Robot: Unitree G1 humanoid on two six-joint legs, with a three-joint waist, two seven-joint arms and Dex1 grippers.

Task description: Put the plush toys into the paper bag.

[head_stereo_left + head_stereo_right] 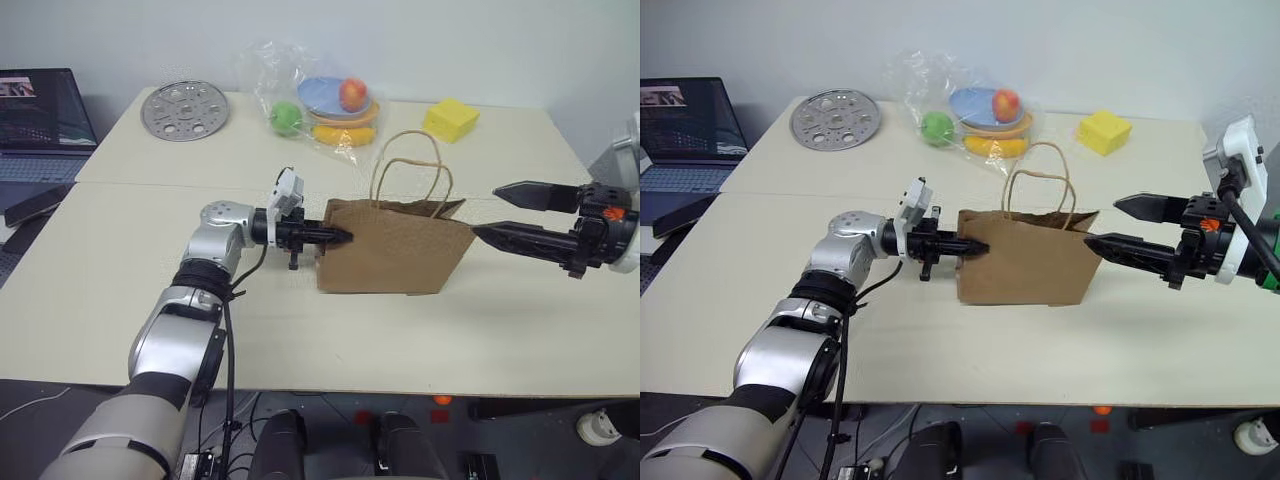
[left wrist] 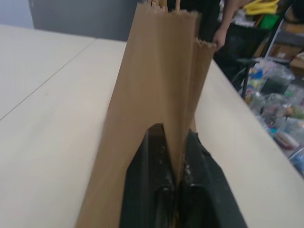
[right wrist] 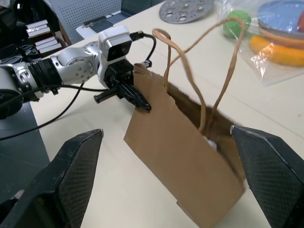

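- Worktop [image 1: 120, 300]: pale cream, seam running across the middle.
- Paper bag [image 1: 395, 258]: brown kraft, upright near mid-worktop, mouth open, twin loop handles raised; a small pale shape just inside the mouth, identity unclear.
- Clear plastic bag [image 1: 300, 95]: by the far edge, containing fruit and coloured plates.
- Metal disc [image 1: 184, 109]: perforated, near the far left corner.
- Left claw [image 1: 337, 237]: at the bag's left upper edge, narrow, fingers [image 2: 152, 156] either side of the paper wall, pinching it.
- Right claw [image 1: 500, 212]: spread wide, holding nothing, just beside the bag's right end.
- Yellow block [image 1: 450, 119]: near the far right corner.
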